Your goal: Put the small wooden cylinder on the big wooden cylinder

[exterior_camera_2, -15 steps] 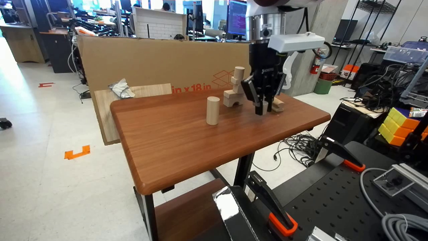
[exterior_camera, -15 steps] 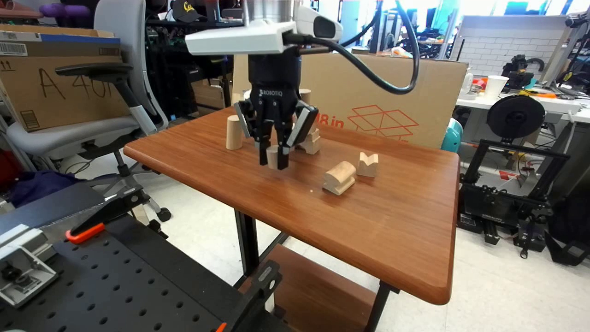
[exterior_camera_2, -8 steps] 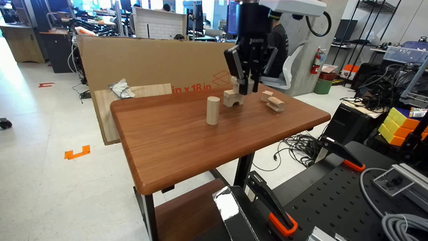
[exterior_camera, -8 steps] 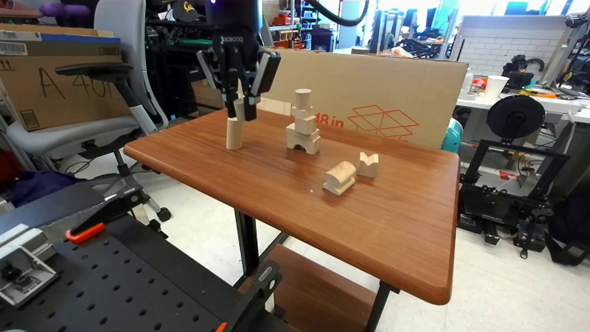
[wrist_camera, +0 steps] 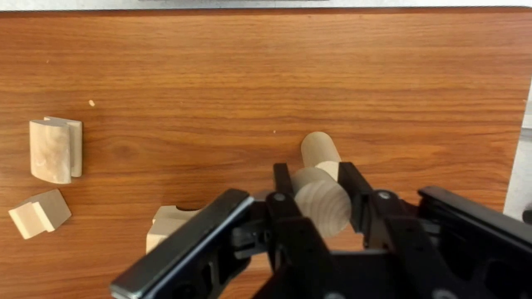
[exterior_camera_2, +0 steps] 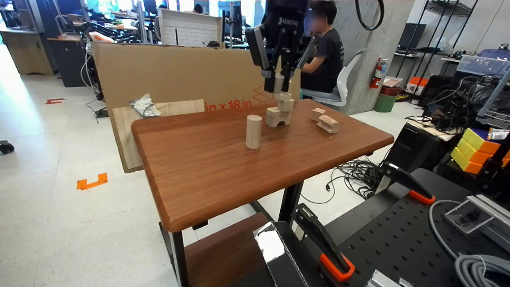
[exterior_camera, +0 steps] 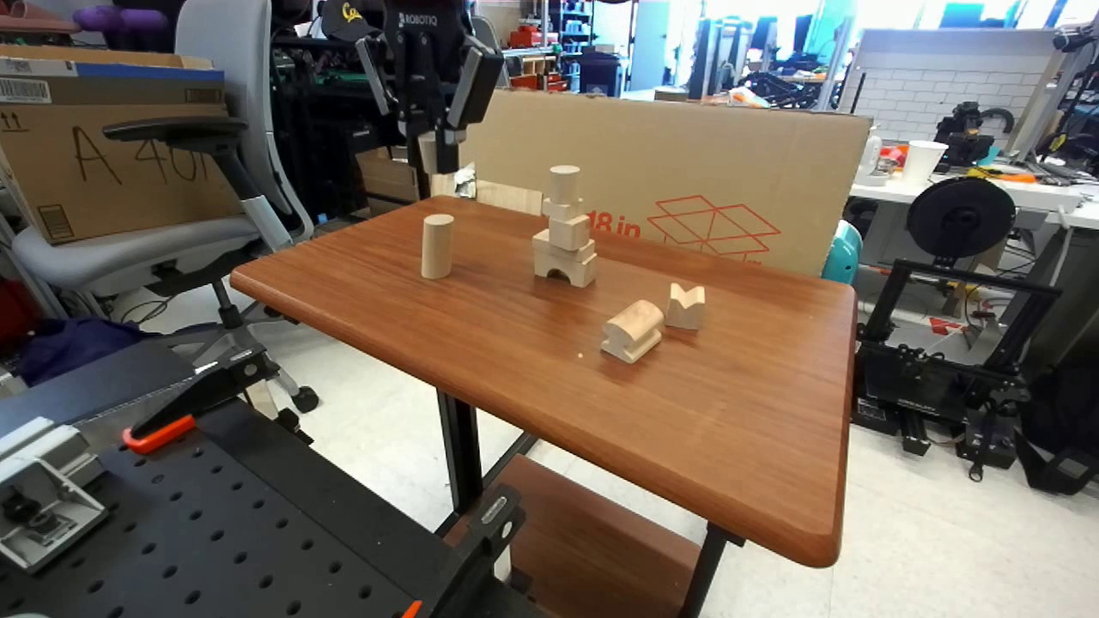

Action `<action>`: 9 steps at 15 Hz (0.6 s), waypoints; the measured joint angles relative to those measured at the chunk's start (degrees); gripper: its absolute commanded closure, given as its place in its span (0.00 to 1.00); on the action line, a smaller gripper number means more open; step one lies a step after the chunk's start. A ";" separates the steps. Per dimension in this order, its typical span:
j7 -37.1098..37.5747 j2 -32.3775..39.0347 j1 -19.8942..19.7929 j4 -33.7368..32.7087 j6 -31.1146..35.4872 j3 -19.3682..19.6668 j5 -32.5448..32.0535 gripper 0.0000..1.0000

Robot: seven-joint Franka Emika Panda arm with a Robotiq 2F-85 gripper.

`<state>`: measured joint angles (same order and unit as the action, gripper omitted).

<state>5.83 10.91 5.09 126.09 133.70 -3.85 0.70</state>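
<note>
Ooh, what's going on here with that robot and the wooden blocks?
The robot's gripper is holding the small wooden cylinder up in the air. The big wooden cylinder stands upright on the table, and its top is bare, so they aren't stacked yet. A tower of wooden blocks stands nearby.

Gripper [wrist_camera: 318, 182]: Housing [exterior_camera_2: 287, 10] is blk & bears "ROBOTIQ" marking [exterior_camera: 418, 20] in wht caps, legible in both ext. views. Outer links [exterior_camera_2: 258, 47], qty 2, are long, flat bars w/ gry faces; in wrist view, an edge of one shows silver. Finger links [wrist_camera: 305, 236] are slim, blk, narrower than the housing, w/ rnd silver screw heads [wrist_camera: 384, 194]. Fingertips [wrist_camera: 282, 178] are blk, rect. blocks w/ straight edges in wrist view. Cable [exterior_camera_2: 370, 28] is blk, rnd & bent in a U at top of an ext. view.
</note>
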 measured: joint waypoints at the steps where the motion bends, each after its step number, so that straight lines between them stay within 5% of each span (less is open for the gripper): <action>1: 0.00 0.34 0.00 -0.50 -0.01 0.00 0.01 0.92; 9: 0.35 5.91 0.28 -4.98 -2.16 -0.41 0.01 0.92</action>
<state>6.18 16.82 5.37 121.11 131.54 -4.26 0.71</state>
